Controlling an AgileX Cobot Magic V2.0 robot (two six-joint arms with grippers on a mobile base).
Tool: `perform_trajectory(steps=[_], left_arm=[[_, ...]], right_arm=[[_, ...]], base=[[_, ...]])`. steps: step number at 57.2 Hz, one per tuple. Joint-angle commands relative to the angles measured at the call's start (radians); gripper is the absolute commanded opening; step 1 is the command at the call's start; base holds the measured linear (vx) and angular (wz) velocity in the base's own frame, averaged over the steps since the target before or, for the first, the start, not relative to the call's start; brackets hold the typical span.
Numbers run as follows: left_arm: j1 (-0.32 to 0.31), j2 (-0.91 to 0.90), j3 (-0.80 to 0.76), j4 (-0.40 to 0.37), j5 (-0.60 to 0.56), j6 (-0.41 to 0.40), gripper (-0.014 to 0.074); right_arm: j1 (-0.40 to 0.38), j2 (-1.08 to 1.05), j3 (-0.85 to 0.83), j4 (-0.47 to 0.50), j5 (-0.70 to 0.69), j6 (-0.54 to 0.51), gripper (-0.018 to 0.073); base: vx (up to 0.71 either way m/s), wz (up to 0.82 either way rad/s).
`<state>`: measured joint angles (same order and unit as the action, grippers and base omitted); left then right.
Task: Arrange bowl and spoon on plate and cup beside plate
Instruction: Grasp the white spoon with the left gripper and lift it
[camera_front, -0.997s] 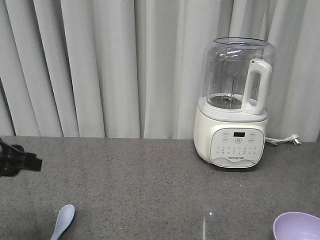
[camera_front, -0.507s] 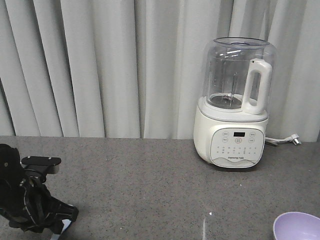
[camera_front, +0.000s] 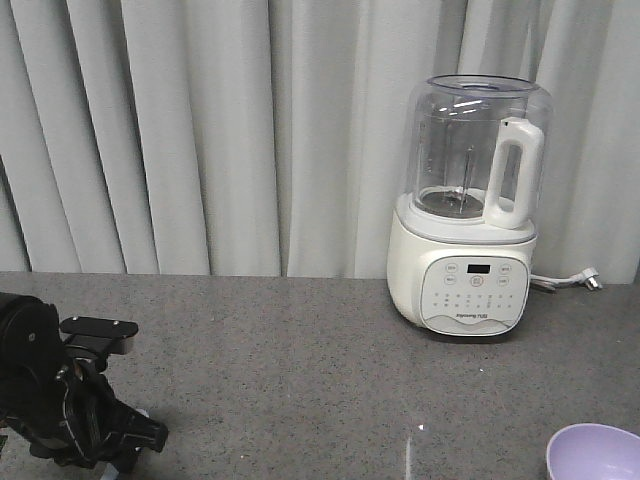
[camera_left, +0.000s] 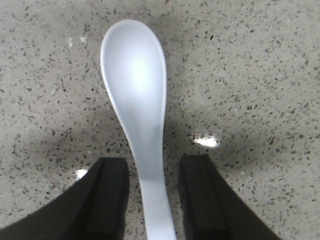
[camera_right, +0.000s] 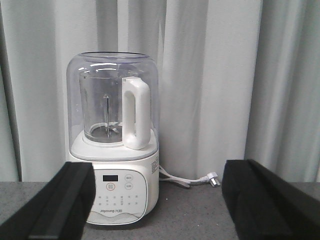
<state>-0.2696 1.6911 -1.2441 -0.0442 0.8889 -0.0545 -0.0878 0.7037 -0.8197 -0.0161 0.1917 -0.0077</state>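
Straddling the spoon (camera_left: 135, 85) handle, the left gripper (camera_left: 152, 167) sits low over the speckled counter (camera_left: 260, 75), part-open and holding nothing.

The handle runs between its two black fingers (camera_left: 107, 190) with a gap on each side, and the scoop lies just ahead of the tips. It is probably lined up so that closing pinches the narrow stem. The lilac bowl (camera_front: 595, 452) is well off to this gripper's right. The plate and cup are out of view. The right gripper (camera_right: 172, 200) is spread wide and empty, facing a white blender (camera_right: 114, 125) whose panel reads "Joyoung".
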Motion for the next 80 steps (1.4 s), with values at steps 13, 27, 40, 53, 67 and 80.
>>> perform_trajectory(steps=[13,27,40,53,67,80], left_arm=[[-0.006,-0.040,-0.034,0.000,-0.019,-0.027,0.0508],[-0.006,-0.035,-0.034,0.000,-0.026,-0.052,0.0507],[-0.006,0.030,-0.030,0.000,0.006,-0.061,0.0507],[-0.006,0.042,-0.030,0.000,0.008,-0.062,0.0326],[-0.006,0.017,-0.035,-0.003,-0.005,-0.024,-0.0008],[-0.006,-0.160,-0.071,-0.071,-0.060,0.054,-0.0008]], right_arm=[[0.002,0.002,-0.032,-0.004,-0.084,-0.007,0.0567],[0.002,0.002,-0.032,-0.004,-0.084,-0.007,0.0567],[0.002,0.002,-0.032,-0.004,-0.084,-0.007,0.0567],[0.002,0.002,-0.032,-0.004,-0.084,-0.007,0.0567],[0.002,0.002,-0.032,-0.005,-0.054,-0.007,0.0567],[-0.001,0.017,-0.096,-0.026,0.234,0.077,0.0567]], base=[[0.00,0.00],[0.00,0.00],[0.00,0.00],[0.00,0.00],[0.00,0.00],[0.00,0.00]])
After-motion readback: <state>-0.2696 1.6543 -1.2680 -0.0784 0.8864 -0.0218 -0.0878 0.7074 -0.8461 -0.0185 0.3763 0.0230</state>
